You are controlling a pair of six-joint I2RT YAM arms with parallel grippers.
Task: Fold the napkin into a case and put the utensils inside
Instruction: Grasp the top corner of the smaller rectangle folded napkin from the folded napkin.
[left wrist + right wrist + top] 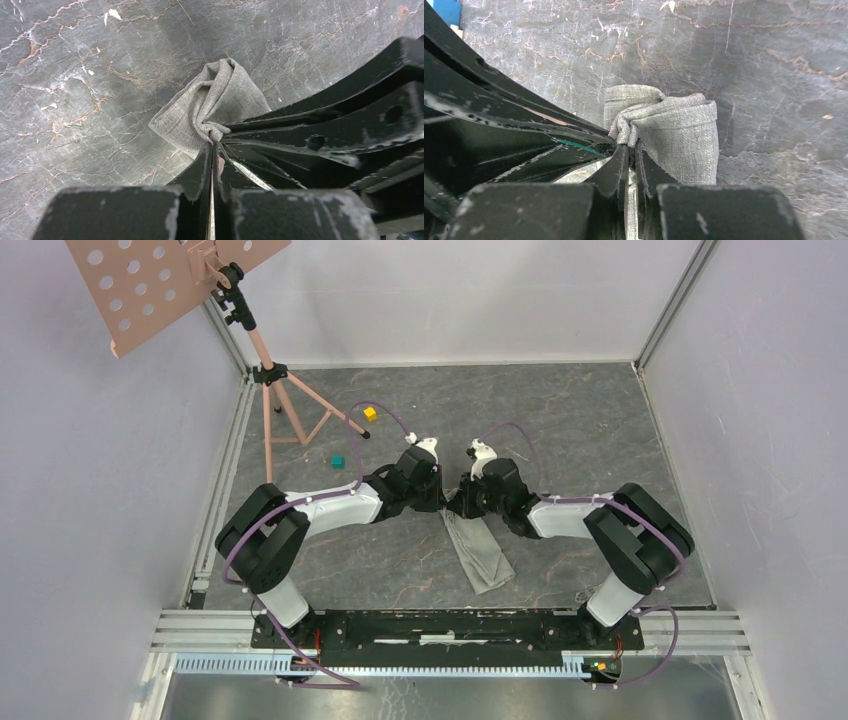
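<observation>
The napkin [481, 556] lies as a narrow grey-green strip on the dark marbled table, running from between the two wrists toward the near edge. Both grippers meet at its far end. My left gripper [446, 504] is shut on a bunched corner of the napkin [210, 102], its fingertips [214, 141] pressed together around the cloth. My right gripper [463, 508] is shut on the neighbouring corner of the napkin [681, 132], cloth pinched at its tips [630, 143]. Each wrist view shows the other arm's black fingers alongside. The utensils are out of view.
A yellow cube [370, 413] and a teal cube [337, 461] sit on the table [560, 420] behind the left arm. A pink music stand [266, 370] stands at the back left corner. White walls and metal rails enclose the table.
</observation>
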